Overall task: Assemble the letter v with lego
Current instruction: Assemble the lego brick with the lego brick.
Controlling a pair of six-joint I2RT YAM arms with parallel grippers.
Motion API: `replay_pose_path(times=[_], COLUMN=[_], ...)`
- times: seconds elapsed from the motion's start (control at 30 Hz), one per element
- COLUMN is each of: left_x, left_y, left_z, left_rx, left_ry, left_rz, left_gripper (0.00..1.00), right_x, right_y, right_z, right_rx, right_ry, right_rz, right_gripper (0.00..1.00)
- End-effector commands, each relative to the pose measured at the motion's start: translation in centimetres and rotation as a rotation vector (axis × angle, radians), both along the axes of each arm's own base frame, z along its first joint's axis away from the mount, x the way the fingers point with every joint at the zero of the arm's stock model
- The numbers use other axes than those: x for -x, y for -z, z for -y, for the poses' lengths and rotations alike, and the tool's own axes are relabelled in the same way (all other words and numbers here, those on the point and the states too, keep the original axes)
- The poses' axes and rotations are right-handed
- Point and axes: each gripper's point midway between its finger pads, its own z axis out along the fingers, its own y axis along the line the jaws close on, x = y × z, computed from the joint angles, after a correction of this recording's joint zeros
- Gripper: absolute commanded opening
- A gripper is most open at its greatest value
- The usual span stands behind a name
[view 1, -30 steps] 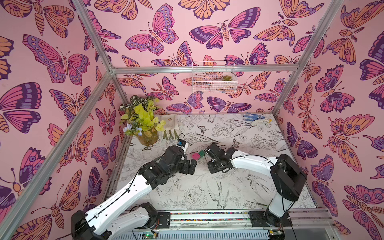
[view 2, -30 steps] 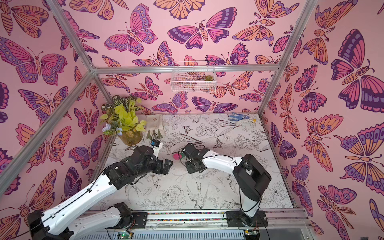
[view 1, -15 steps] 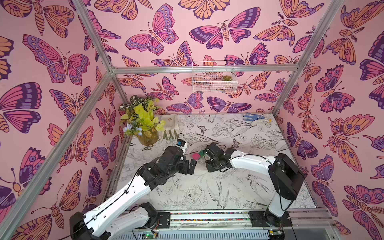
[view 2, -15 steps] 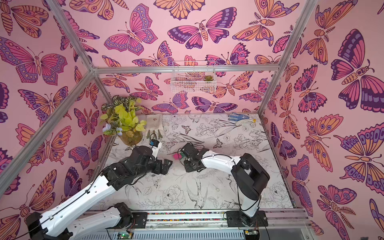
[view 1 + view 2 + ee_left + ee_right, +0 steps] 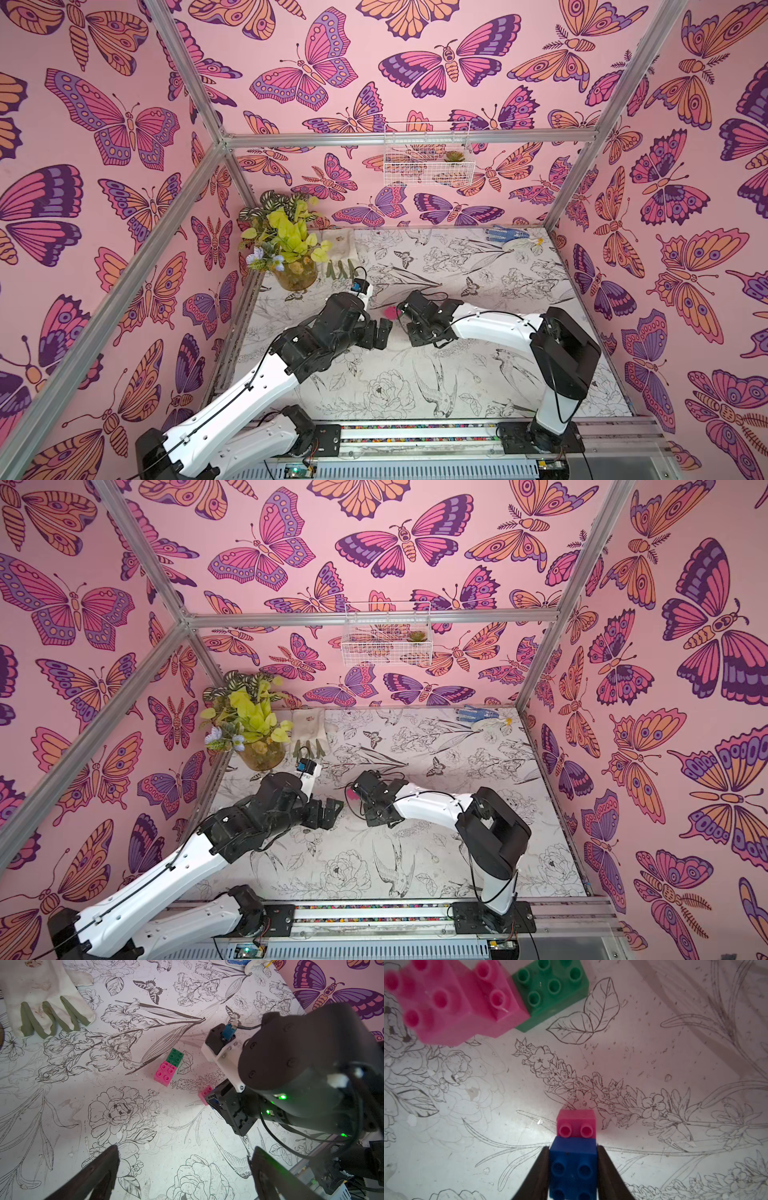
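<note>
A green brick (image 5: 175, 1056) lies on the flowered table (image 5: 374, 395) with a pink stack (image 5: 165, 1072) pressed on one end of it; the right wrist view shows the same green brick (image 5: 550, 991) and pink stack (image 5: 452, 1001). My right gripper (image 5: 573, 1159) is shut on a blue brick (image 5: 573, 1167) that has a pink brick (image 5: 576, 1122) joined to it, held a short way from the stack. That pink brick (image 5: 204, 1094) sticks out of the right gripper in the left wrist view. In a top view only a pink patch (image 5: 388, 311) shows beside the right gripper (image 5: 401, 311). My left gripper (image 5: 182, 1167) hangs open and empty nearby.
A potted plant (image 5: 297, 276) stands at the back left, with a white glove (image 5: 41, 997) beside it. A blue glove (image 5: 505, 235) lies at the back right. A wire basket (image 5: 428, 153) hangs on the back wall.
My right gripper has shifted a little leftward toward the stack with its bricks, and it now covers the green brick in the top views. The left arm has barely moved.
</note>
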Motion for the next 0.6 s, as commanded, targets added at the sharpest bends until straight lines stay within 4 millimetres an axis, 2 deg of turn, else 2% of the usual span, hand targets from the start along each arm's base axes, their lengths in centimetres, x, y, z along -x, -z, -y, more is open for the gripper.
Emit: replay_pose_path(times=[0.0, 0.3, 0.57], left_x=[0.0, 0.1, 0.2], left_y=[-0.4, -0.6, -0.7], left_z=[-0.6, -0.7, -0.6], left_rx=[-0.013, -0.005, 0.001], left_ry=[-0.018, -0.018, -0.012], left_rz=[0.010, 0.015, 0.011], left_gripper=[1.00, 1.00, 1.00], right_x=[5.4, 5.8, 6.5], right_y=[5.5, 6.6, 7.3], right_z=[3.5, 3.0, 4.6], right_rx=[0.126, 0.114, 0.135], right_ry=[0.031, 0.078, 0.176], right_rz=[-0.243, -0.303, -0.305], right_gripper=[0.20, 0.20, 0.20])
